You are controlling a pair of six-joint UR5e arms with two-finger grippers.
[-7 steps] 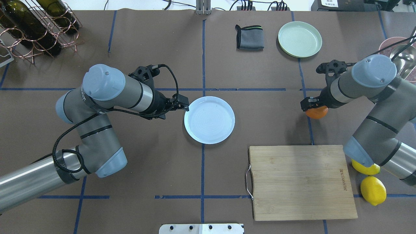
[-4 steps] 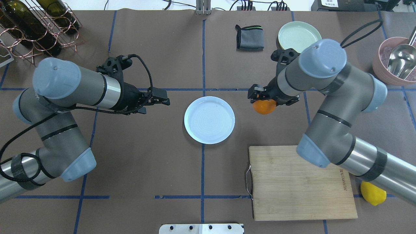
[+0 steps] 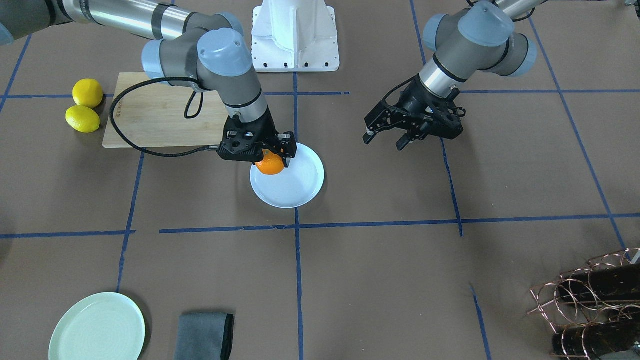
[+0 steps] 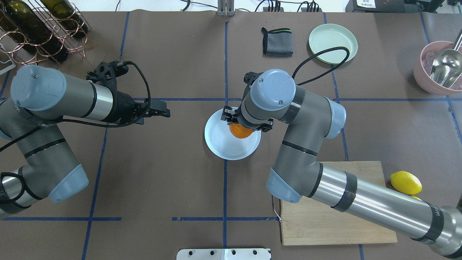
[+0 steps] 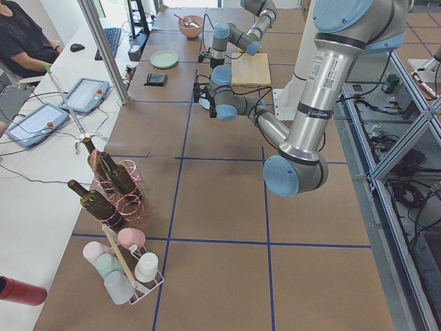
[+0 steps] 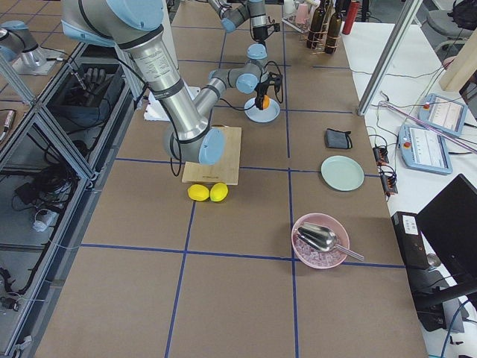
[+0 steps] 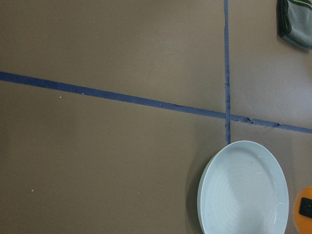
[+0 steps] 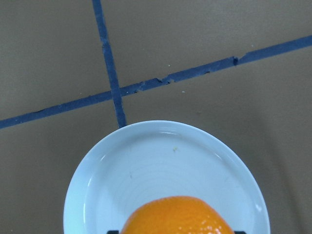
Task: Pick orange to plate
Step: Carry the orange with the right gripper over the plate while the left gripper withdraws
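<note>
My right gripper is shut on the orange, a small bright mandarin. It holds the fruit over the round white plate, on the half nearer the cutting board. In the overhead view the right wrist covers most of the orange above the plate. The right wrist view has the orange at the bottom edge with the plate below it; I cannot tell whether they touch. My left gripper stands open and empty, well to the plate's left.
A wooden cutting board lies under the right forearm, with lemons beside it. A mint-green plate and a folded grey cloth sit at the far side. A pink bowl with a metal scoop is far right, a wine rack far left.
The right arm has carried the orange leftward from the table's right side to over the white plate. The left gripper has drawn back to the left, away from the plate's rim.
</note>
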